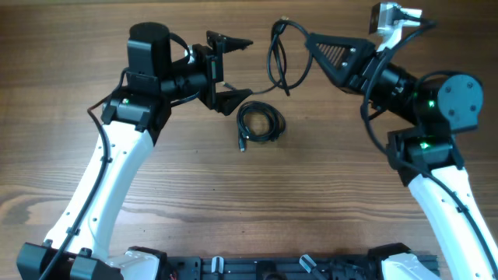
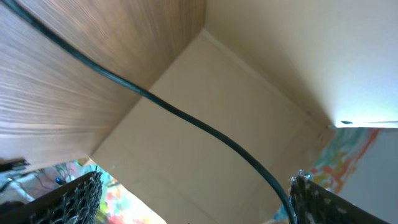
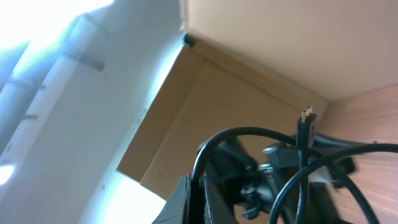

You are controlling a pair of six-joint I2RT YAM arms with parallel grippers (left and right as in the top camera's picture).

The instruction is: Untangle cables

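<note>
A thin black cable [image 1: 277, 58] hangs in loose loops between the two grippers, lifted off the table, its gold plug end [image 1: 285, 19] at the top. My right gripper [image 1: 313, 39] is shut on this cable; the right wrist view shows the cord pinched between its fingers [image 3: 194, 193] and the plug [image 3: 307, 116] sticking up. A second black cable [image 1: 259, 123] lies coiled on the table below. My left gripper [image 1: 243, 68] is open, its fingers spread; a strand of the held cable [image 2: 186, 118] crosses the left wrist view close to the right finger.
The wooden table [image 1: 249, 202] spreads under both arms. Both white arm links reach in from the front corners. A beige wall [image 2: 261, 81] stands behind the table's far edge.
</note>
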